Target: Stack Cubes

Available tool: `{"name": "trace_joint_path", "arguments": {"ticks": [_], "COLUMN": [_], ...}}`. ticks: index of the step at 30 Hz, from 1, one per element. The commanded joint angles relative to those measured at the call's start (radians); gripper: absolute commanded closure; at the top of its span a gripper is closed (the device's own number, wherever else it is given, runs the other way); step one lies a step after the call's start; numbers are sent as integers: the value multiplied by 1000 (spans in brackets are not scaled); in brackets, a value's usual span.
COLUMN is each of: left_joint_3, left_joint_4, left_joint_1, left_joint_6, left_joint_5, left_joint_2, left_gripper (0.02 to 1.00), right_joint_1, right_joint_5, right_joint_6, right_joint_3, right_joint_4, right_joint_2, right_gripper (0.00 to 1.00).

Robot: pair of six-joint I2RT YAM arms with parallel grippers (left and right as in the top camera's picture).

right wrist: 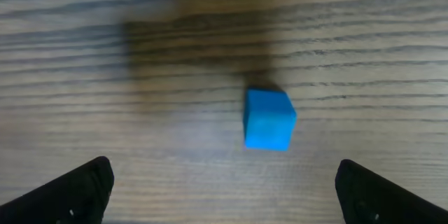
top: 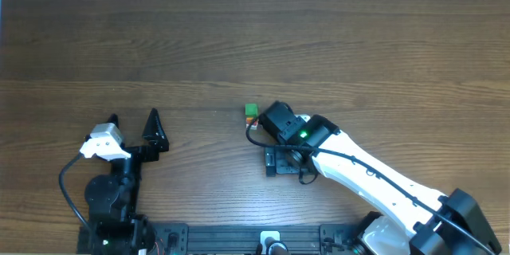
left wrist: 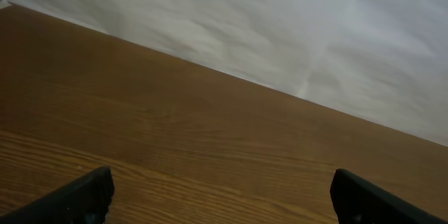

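Note:
A blue cube (right wrist: 269,119) lies on the wooden table (right wrist: 105,77) in the right wrist view, ahead of my right gripper (right wrist: 224,199) and a little off its centre line. That gripper is open, its fingers spread wide with nothing between them. In the top view the right arm bends over the table's middle, with its gripper (top: 280,162) pointing down. A small green cube (top: 252,111) sits just left of the arm's wrist, with a reddish edge showing beneath it. My left gripper (top: 134,118) stands open at the left, nothing in it, with bare table before it (left wrist: 224,203).
The wooden table (top: 255,32) stretches wide and bare toward the far side. A white wall (left wrist: 280,21) rises beyond the table's edge in the left wrist view. Both arm bases and a black rail (top: 255,235) run along the near edge.

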Motion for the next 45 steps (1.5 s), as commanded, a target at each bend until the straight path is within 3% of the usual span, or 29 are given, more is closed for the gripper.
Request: {"name": "trace_joint_path", "arguments": {"ticks": [1, 12, 29, 39, 45], "left_joint_3": [-5, -5, -5, -5, -5], "left_joint_4": [-3, -3, -3, -3, -3], "left_joint_1": [5, 5, 5, 5, 5], "left_joint_6": [14, 14, 14, 14, 14], "left_joint_5": [6, 6, 6, 6, 6], "left_joint_2": [-7, -7, -7, -7, -7], "left_gripper": [20, 18, 18, 18, 18], "right_joint_1": [-27, -31, -38, -38, -38], "right_joint_5": [-11, -25, 26, 28, 28], "right_joint_6": [2, 3, 22, 22, 22], "right_joint_3": [-77, -184, -185, -185, -185], "right_joint_4": [53, 160, 190, 214, 227], "right_joint_2": [-17, -17, 13, 54, 56], "right_gripper": [9, 49, 327, 417, 540]}}
